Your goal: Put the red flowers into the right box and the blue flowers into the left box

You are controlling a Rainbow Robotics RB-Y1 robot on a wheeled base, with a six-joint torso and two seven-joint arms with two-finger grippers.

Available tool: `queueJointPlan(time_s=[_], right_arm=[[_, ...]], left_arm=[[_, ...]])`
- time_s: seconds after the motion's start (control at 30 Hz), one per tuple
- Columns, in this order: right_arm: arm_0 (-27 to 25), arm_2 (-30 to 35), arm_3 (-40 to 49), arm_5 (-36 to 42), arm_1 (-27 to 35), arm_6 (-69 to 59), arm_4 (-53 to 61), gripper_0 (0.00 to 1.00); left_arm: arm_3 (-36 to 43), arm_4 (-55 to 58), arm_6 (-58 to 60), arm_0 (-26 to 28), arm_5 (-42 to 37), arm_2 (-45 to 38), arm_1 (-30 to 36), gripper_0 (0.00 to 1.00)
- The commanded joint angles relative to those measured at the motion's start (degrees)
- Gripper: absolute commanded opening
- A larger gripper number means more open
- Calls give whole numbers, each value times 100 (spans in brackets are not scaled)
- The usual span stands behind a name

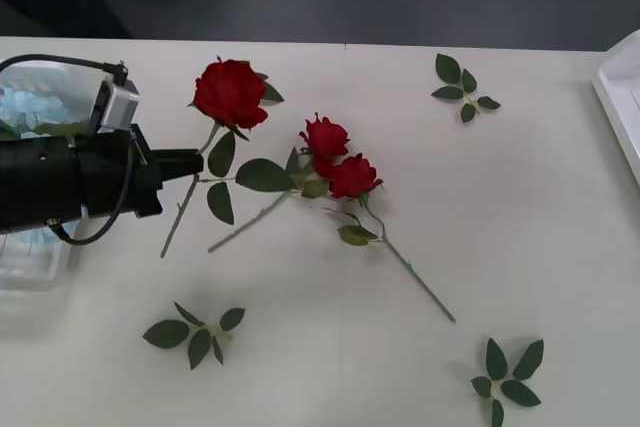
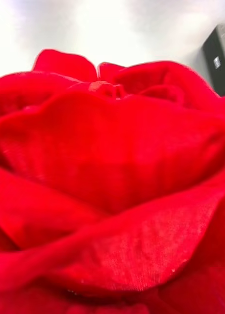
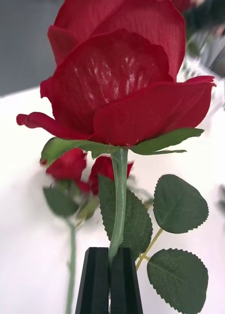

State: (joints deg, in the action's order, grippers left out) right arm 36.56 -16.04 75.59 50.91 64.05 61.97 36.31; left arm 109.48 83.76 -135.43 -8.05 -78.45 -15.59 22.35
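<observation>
Left wrist view: the left gripper (image 3: pixel 110 260) has its black fingers (image 3: pixel 95 279) pinching a rose (image 3: pixel 117 73) by the stem, bloom above them, over the table (image 1: pixel 520 217).

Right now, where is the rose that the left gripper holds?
In the front view the held rose is at the table's far left, its stem pinched in the left gripper, left of two other roses.

A white table (image 1: pixel 500 207) carries the things. Two red flowers (image 1: pixel 340 159) lie on it near the middle, stems spreading apart, with three loose green leaf sprigs (image 1: pixel 466 87) around them. The left box (image 1: pixel 30 269) and the right box (image 1: pixel 620 97) rest at its two sides.
</observation>
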Motion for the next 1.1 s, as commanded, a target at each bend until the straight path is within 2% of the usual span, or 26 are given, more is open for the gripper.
queueJointPlan(time_s=[0.03,0.27,0.53,0.67,0.83,0.97,1.1], right_arm=[[53,162,-123,-230,284,703,-335,0],[-8,189,-246,-389,460,967,-713,0],[-114,189,-290,525,495,1459,-950,0],[-123,189,-387,895,495,1608,-1038,0],[-123,154,-519,895,486,1714,-1302,0],[-175,154,-554,789,477,1758,-1337,0],[-272,154,-563,604,460,1758,-1372,0]], left_arm=[[170,624,-317,-39,6,-199,-20,0],[170,1574,-440,-48,-82,-225,-20,0],[143,2514,-827,-267,-390,-287,-64,0],[-252,3217,-1161,-557,-917,-287,-178,0],[-920,3692,-1521,-1006,-1533,-225,-380,0],[-1210,3604,-1952,-1234,-1990,-208,-582,0],[-1210,3472,-1957,-1234,-2077,-50,-749,0]])
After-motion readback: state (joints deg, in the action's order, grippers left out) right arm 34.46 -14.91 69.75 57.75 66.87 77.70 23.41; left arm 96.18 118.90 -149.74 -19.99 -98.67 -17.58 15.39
